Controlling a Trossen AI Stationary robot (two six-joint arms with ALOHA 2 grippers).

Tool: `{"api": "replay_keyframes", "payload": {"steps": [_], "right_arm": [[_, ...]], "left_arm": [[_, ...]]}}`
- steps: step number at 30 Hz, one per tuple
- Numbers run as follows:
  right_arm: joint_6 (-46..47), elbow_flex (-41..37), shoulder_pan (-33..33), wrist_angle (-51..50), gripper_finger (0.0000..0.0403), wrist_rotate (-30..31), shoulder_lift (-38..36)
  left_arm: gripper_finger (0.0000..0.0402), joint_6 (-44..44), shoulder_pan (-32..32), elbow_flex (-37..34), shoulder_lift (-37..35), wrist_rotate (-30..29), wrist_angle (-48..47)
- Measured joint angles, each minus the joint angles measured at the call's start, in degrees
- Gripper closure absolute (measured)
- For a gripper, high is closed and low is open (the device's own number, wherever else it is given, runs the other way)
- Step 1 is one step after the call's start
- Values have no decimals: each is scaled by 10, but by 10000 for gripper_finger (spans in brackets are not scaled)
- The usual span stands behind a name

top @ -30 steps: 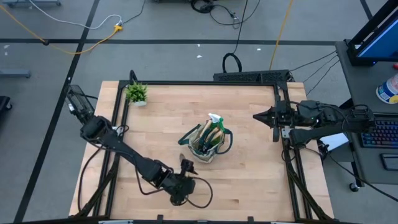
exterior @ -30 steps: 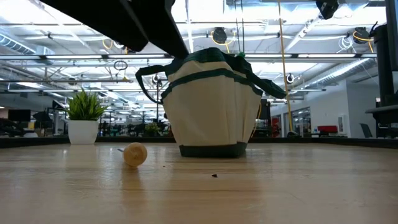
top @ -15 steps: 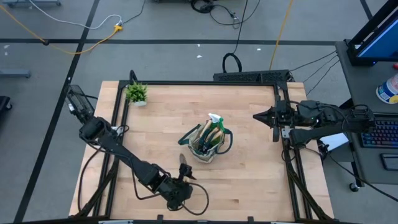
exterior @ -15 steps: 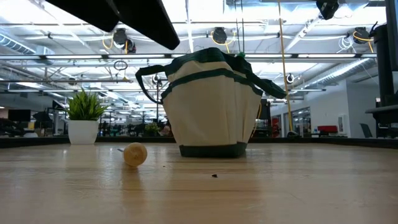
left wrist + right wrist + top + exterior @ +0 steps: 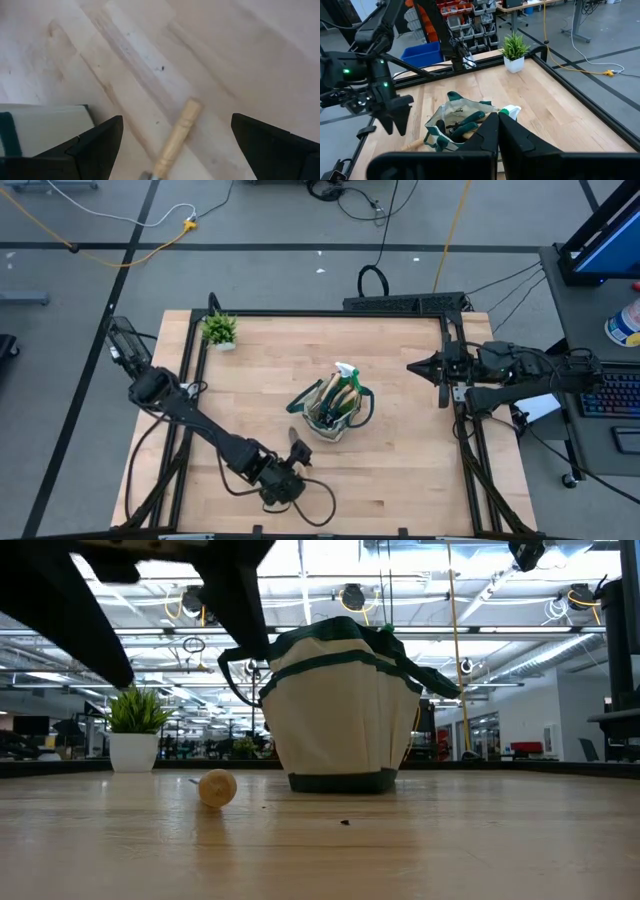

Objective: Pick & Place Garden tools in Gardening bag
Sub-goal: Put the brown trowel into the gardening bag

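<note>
Reaching for the last loose tool looks like the step in hand; the left gripper [image 5: 172, 145] hangs above a wooden-handled tool [image 5: 176, 136] with its fingers [image 5: 95, 142] spread wide to either side of the handle, touching nothing; in the high view this tool [image 5: 291, 442] lies on the table [image 5: 400, 480], just beside the gardening bag [image 5: 335, 412] on the side toward the table's front edge, with the left gripper [image 5: 283, 483] near it; the low view shows its rounded handle end [image 5: 217, 788] resting flat on the wood, a little apart from the bag [image 5: 340, 710]; the next move, I judge, calls for coming down square over the handle and closing on it, then lifting clear of the bag's rim; the bag already holds a green spray bottle [image 5: 346, 375] and other handles, so room inside is tight, and its loop handles may snag a tool going in; the potted plant [image 5: 219, 330] stands well apart at the far left corner; the right gripper [image 5: 418, 366] waits with fingers together at the table's right edge
</note>
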Motion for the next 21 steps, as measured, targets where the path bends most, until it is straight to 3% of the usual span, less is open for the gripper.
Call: {"api": "replay_keyframes", "payload": {"steps": [15,21], "right_arm": [[0,-24,0,20,403,0,0],[-6,-24,0,43,403,0,0]], "left_arm": [[23,142,50,-25,0,88,13],[23,189,75,-67,0,135,84]]}}
